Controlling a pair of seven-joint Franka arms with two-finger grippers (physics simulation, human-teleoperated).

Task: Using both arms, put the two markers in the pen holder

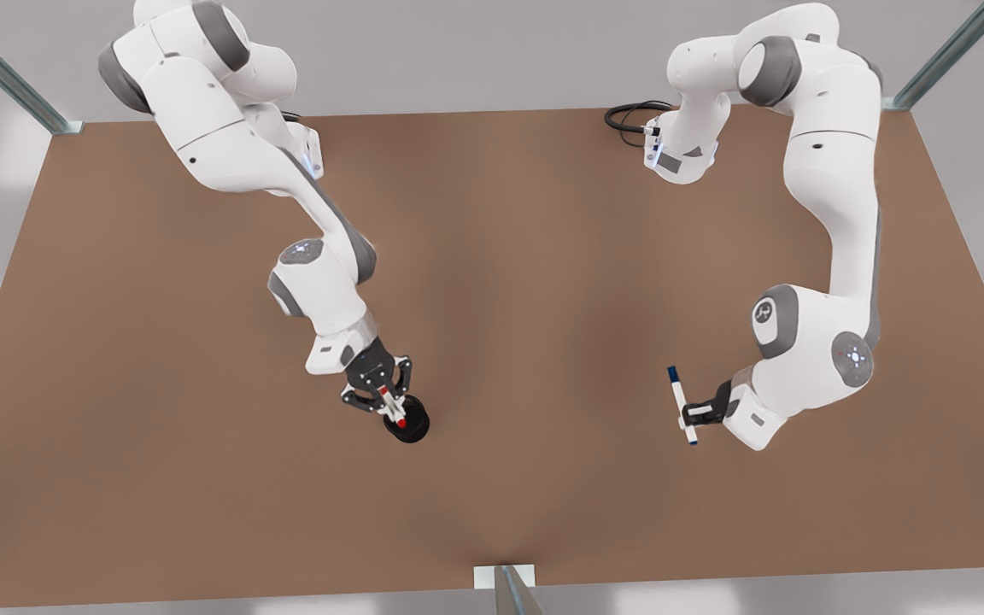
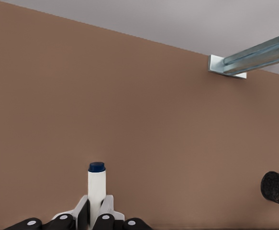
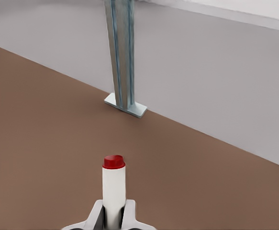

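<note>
My right gripper [image 1: 383,395] hangs at the front view's left, shut on the red-capped marker [image 1: 401,421]. In the front view the red cap overlaps the black pen holder [image 1: 411,425]; I cannot tell whether it touches the holder. The right wrist view shows this marker [image 3: 114,182] sticking out between the right gripper [image 3: 114,214] fingers. At the front view's right, my left gripper [image 1: 685,416] is shut on the blue-capped marker [image 1: 676,389], held above the table. In the left wrist view the marker [image 2: 96,184] stands in the left gripper [image 2: 96,212], with the pen holder [image 2: 278,188] farther off.
The brown table [image 1: 509,282] carries nothing else between the arms. Metal frame posts stand at the front edge [image 1: 511,589] and at the back corners [image 1: 5,77]. A black cable [image 1: 629,115] loops near the base of the arm on the front view's right.
</note>
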